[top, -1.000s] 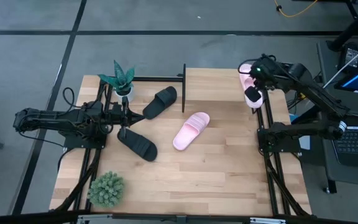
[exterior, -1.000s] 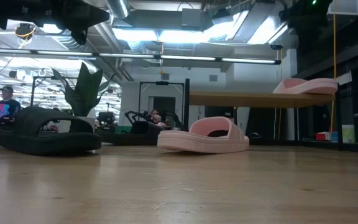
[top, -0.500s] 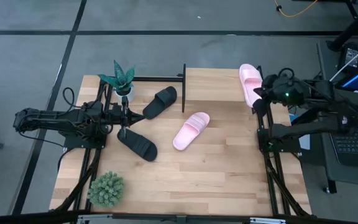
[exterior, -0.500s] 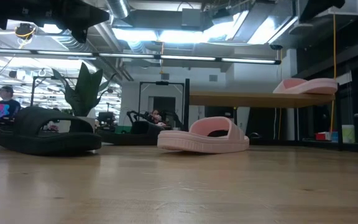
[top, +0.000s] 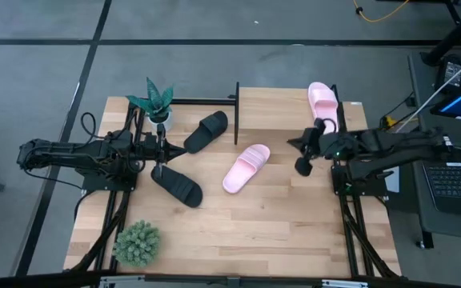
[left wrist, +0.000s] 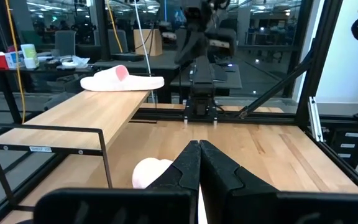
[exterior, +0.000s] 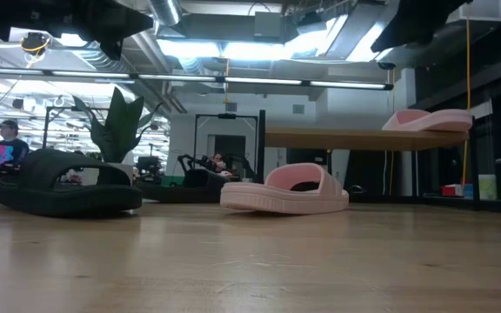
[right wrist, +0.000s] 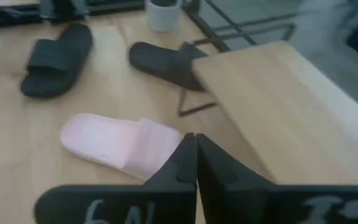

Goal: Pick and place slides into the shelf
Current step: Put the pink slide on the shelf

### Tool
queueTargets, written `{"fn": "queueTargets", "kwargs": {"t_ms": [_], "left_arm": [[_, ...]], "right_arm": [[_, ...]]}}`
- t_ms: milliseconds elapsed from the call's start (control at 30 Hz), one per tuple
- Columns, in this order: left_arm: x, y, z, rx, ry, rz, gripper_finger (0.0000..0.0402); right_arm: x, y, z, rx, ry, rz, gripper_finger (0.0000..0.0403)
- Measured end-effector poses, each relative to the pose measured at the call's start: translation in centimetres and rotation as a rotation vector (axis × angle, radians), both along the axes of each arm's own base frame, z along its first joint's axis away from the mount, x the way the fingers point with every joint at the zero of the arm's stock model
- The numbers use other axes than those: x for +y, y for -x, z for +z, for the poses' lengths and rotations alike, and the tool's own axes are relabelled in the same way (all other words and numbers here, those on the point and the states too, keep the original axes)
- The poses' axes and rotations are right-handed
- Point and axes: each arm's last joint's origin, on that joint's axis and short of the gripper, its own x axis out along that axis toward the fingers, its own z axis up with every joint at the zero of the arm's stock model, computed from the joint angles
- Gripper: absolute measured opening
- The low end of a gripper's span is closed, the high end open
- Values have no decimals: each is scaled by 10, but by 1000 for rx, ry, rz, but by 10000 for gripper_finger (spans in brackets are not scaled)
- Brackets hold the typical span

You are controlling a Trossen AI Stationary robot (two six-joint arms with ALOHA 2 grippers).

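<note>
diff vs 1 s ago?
The right gripper has left the pink slide on the shelf and swung away from the shelf over the table, toward the pink slide on the table, shut and empty. Unmoved: left gripper, both black slides.

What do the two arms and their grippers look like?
Both arms are black and slim, with jointed segments and black cables beside them. The left gripper and the right gripper each have two dark, wedge-shaped fingers. The right one's housing carries pale lettering, and its arm shows a small green light.
</note>
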Motion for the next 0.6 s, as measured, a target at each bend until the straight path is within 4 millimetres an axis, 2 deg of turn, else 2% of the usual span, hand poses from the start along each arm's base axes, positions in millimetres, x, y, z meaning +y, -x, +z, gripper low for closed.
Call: {"fn": "queueTargets", "kwargs": {"t_ms": [200, 400, 600], "left_arm": [[0, -7, -5, 40, 12, -23, 0], [1, -29, -17, 100, -11, -24, 0], [2, -38, -24, 130, -18, -26, 0]], "right_arm": [[13, -7, -19, -49, 9, 77, 2], [18, -9, -24, -81, 21, 113, 2], [19, -10, -24, -81, 22, 118, 2]]}}
